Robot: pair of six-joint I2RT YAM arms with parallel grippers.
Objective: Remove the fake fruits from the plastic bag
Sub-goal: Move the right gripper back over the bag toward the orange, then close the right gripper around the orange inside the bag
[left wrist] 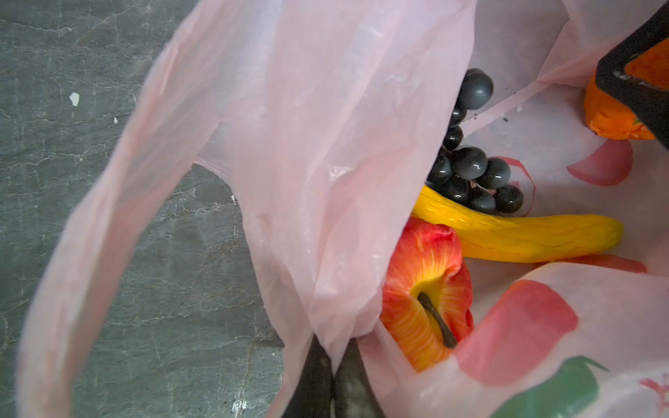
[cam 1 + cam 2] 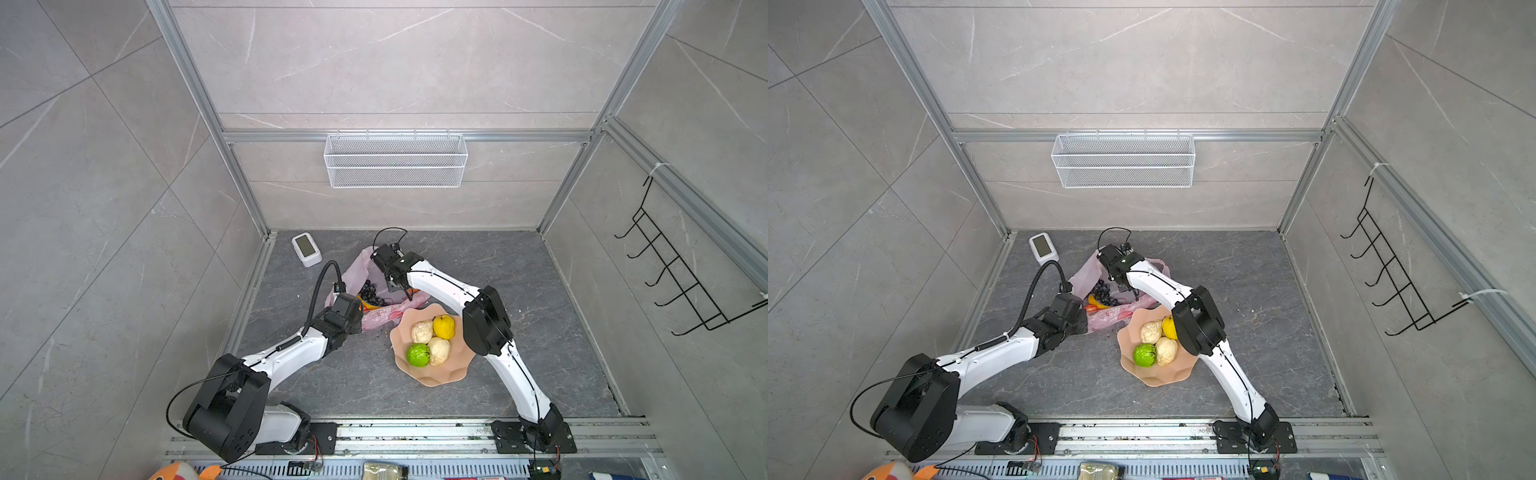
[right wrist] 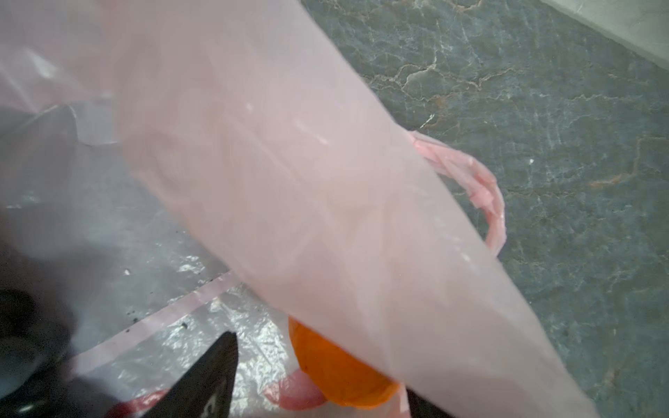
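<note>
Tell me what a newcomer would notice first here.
The peach plate sits right of centre in both top views and holds four fruits: two beige, one yellow, one green. Just beyond it lies the pink bag, its edge pinched by the shut left gripper, with grapes, banana and apple showing inside. The right gripper reaches in, open jaws flanking an orange piece.

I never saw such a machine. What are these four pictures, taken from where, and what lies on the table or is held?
Two robot arms, the left arm and the right arm, end in two-finger grippers. Two pictures look down from above; two come from wrist cameras. On the table lie a plastic bag, a plate holding four fake fruits, and a white device. The left gripper pinches the bag's edge. Inside lie grapes, banana, apple and an orange fruit, which the open right gripper straddles.
</note>
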